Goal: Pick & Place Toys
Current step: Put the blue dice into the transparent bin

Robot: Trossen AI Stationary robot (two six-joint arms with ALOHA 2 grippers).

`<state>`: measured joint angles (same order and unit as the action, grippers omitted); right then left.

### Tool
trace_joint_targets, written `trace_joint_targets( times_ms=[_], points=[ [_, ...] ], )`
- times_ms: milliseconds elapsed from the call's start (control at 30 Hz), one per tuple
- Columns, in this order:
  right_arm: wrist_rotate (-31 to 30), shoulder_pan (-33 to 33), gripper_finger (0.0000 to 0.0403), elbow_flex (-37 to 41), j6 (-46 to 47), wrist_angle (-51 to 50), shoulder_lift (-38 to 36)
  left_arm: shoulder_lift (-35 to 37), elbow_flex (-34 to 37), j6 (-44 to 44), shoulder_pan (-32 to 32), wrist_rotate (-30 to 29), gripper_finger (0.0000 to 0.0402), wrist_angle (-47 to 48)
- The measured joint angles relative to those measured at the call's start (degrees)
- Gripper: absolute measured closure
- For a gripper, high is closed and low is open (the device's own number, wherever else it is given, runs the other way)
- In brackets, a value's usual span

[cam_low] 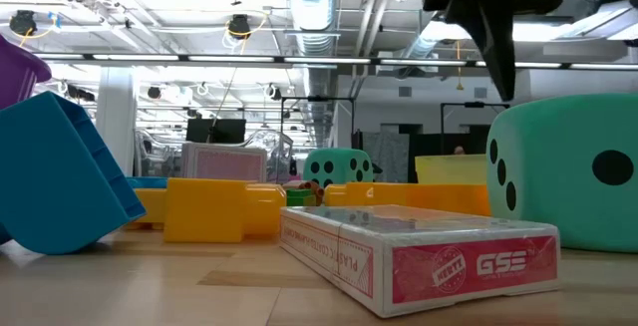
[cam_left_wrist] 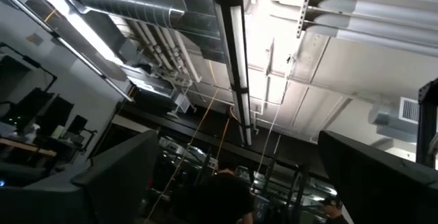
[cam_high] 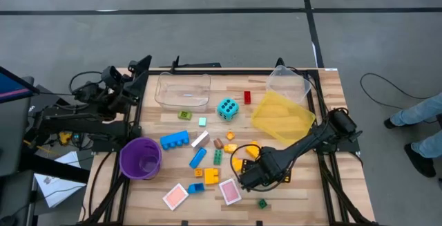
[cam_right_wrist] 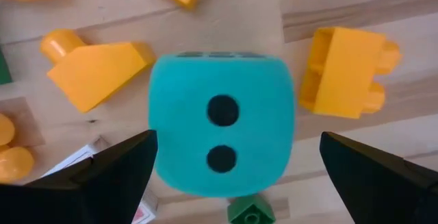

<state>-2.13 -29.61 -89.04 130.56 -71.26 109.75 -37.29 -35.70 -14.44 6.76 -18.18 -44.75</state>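
Small bricks lie scattered over the wooden table: blue ones (cam_high: 174, 139), yellow ones (cam_high: 210, 176), a red one (cam_high: 247, 97) and green ones (cam_high: 262, 202). Two pink cards (cam_high: 175, 196) lie near the front edge. One cyan die (cam_high: 228, 108) sits mid-table. A second cyan die (cam_right_wrist: 222, 125) sits on the table, two dots up, directly under my right gripper (cam_right_wrist: 237, 136). That gripper (cam_high: 250, 176) points down, open, with a finger on either side of the die, clear of it. My left gripper (cam_high: 110, 77) waits at the table's left edge, open, tilted up at the ceiling (cam_left_wrist: 239, 135).
A yellow bin (cam_high: 282, 115) lies tilted at the right rear, with clear containers (cam_high: 183, 89) behind it and to its left. A purple cup (cam_high: 141, 158) stands at the front left. Yellow bricks (cam_right_wrist: 345, 73) lie close around the die under my right gripper.
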Motion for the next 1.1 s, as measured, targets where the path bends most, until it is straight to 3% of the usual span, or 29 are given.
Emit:
trace_joint_targets(
  times_ms=[233,1100],
  points=[
    [0.2,0.0,0.0003,3.3,0.1,4.2,-2.0,0.0,0.0,0.0,0.1,-1.9,0.0005,0.0],
    [0.2,0.5,0.0003,3.3,0.0,6.0,-1.7,0.0,0.0,0.4,0.1,-2.6,0.0005,0.0]
  ],
)
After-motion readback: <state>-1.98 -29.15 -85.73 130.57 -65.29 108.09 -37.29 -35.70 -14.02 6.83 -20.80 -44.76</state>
